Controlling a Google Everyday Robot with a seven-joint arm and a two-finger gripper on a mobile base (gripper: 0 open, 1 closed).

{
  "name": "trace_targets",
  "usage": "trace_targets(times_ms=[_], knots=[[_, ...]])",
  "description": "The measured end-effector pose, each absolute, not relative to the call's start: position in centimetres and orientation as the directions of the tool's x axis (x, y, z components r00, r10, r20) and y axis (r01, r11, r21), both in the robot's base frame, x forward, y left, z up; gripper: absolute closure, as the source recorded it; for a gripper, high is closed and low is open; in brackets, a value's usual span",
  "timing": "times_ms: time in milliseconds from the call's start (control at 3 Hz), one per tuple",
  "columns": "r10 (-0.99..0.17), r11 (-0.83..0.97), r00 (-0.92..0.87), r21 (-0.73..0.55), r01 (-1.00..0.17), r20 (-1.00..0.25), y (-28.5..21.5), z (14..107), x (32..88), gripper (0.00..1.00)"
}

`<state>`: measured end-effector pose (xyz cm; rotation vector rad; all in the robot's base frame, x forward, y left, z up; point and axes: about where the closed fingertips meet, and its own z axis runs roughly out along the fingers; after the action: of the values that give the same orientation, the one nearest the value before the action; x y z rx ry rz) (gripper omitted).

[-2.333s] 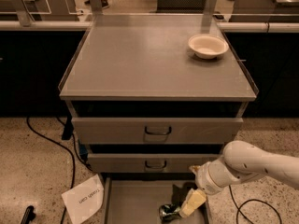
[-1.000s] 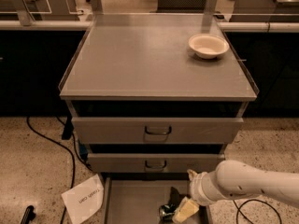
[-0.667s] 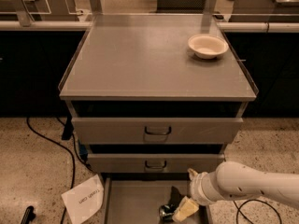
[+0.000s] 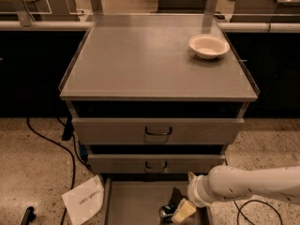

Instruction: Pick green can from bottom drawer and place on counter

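The bottom drawer [image 4: 136, 203] is pulled out at the foot of the cabinet, showing its flat grey floor. A small shiny can end [image 4: 165, 213] shows low in the drawer, at the picture's bottom edge; its green body is mostly hidden. My gripper [image 4: 180, 209] reaches in from the right on a white arm [image 4: 248, 184] and sits right against the can, down inside the drawer. The counter [image 4: 150, 60] is the wide grey cabinet top above.
A white bowl [image 4: 209, 46] stands on the counter's far right. Two shut grey drawers with dark handles [image 4: 158, 131] are above the open one. A white paper sheet [image 4: 83, 200] and black cables [image 4: 51, 144] lie on the speckled floor to the left.
The arm has shifted left and a little lower into the drawer since the earliest frame. Over the last second it has moved lower. The can stays in place.
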<state>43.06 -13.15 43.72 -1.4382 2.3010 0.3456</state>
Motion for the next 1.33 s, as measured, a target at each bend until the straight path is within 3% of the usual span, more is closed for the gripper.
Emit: trace_targets(times_ms=[1333], knots=[[-0.707, 0.477, -0.476, 0.144, -0.867, -0.523, -12.9, 30.9, 42.4, 0.0]])
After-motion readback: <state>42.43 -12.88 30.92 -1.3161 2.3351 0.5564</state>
